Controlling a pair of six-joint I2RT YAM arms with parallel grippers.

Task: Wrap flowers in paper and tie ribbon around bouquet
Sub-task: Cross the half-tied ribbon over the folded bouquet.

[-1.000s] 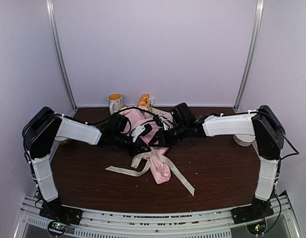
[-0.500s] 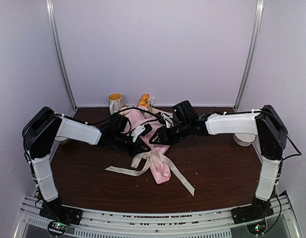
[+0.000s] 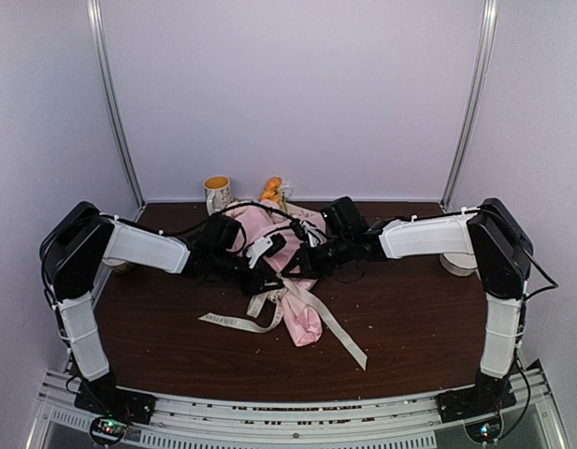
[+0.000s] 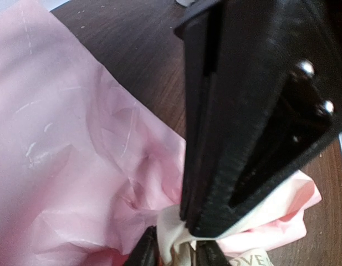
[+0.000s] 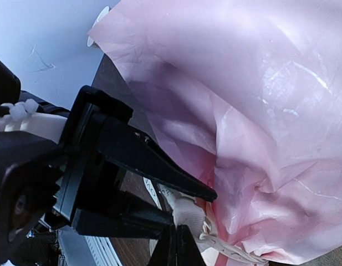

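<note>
Overhead view, upper left: a white mug (image 3: 216,195), yellow inside, stands at the back edge of the dark wooden table (image 3: 419,309).

Left of centre: the left gripper (image 3: 261,278) sits low over the waist of the bouquet (image 3: 305,323). Its jaws are partly apart, one on each side of the knotted ribbon (image 3: 234,322).

Centre: the bouquet lies on the table as a pale pink paper cone. Its narrow end points toward the bottom of the frame. Orange blooms (image 3: 271,190) show at the far, wide end, near the mug. The ribbon's loose tails trail to lower left and lower right across the tabletop.

Right of centre: the right gripper (image 5: 175,239) is closed, its tips at the knot. Whether it pinches the ribbon cannot be told.
</note>
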